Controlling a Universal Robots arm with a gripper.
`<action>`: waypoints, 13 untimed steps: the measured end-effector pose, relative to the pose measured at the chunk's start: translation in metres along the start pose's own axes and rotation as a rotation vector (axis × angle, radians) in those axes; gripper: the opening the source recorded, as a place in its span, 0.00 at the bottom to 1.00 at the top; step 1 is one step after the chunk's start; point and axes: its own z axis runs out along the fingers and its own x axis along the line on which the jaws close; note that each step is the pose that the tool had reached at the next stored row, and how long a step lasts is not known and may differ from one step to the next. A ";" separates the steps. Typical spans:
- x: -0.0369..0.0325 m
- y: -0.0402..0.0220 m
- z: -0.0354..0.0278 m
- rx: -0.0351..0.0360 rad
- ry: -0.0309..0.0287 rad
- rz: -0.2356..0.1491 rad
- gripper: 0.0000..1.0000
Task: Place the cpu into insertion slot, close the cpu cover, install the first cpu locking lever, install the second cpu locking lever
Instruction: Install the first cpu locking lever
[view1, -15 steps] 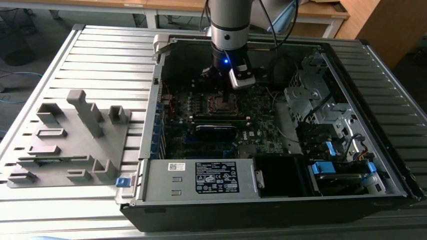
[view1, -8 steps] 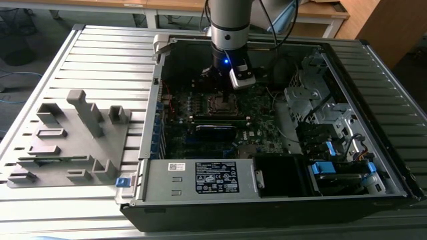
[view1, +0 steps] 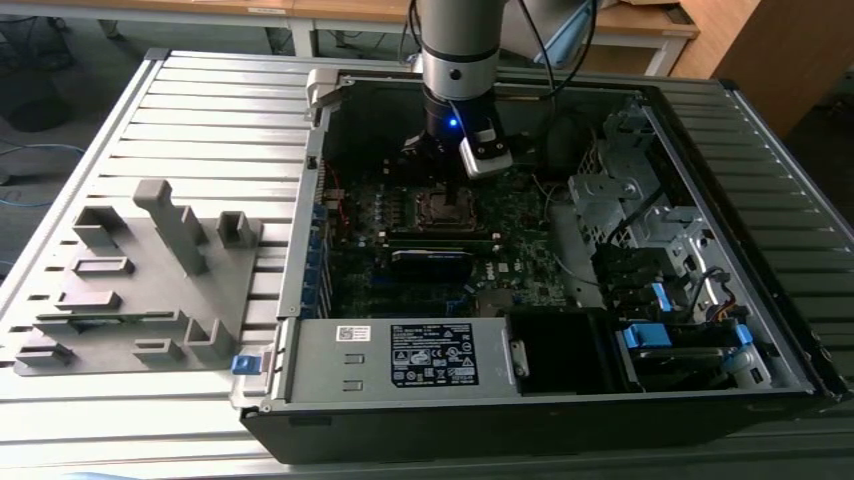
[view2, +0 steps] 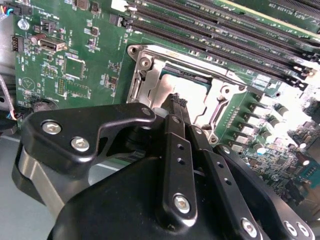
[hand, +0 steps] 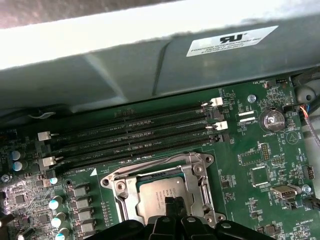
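The insertion slot (view1: 445, 205) lies on the green motherboard inside the open computer case. The cpu (hand: 157, 192) lies flat in it, its grey-brown top seen through the square opening of the silvery cpu cover (hand: 197, 172), which lies down over the socket. In the second wrist view the cpu (view2: 187, 80) and the cover (view2: 220, 95) sit just beyond my black fingers (view2: 172, 145). My gripper (view2: 176, 100) is shut with nothing between its fingers. Its tips hover at the socket's edge, over the cpu's near side (hand: 174, 202). In the exterior view the gripper (view1: 443, 165) hangs straight above the slot.
Long black memory slots (hand: 135, 135) run beside the socket, with the grey case wall (hand: 150, 55) behind them. Capacitors (hand: 55, 205) and a coin cell (hand: 272, 119) flank the socket. A power supply box (view1: 400, 355), drive bays (view1: 641, 210) and a grey fixture (view1: 147, 280) also show.
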 end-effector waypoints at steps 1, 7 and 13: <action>0.0000 -0.0001 -0.0004 0.0003 0.0001 0.000 0.11; -0.0004 0.0001 -0.0042 0.0000 0.0000 0.000 0.11; -0.0004 0.0001 -0.0048 0.0001 0.0000 0.000 0.11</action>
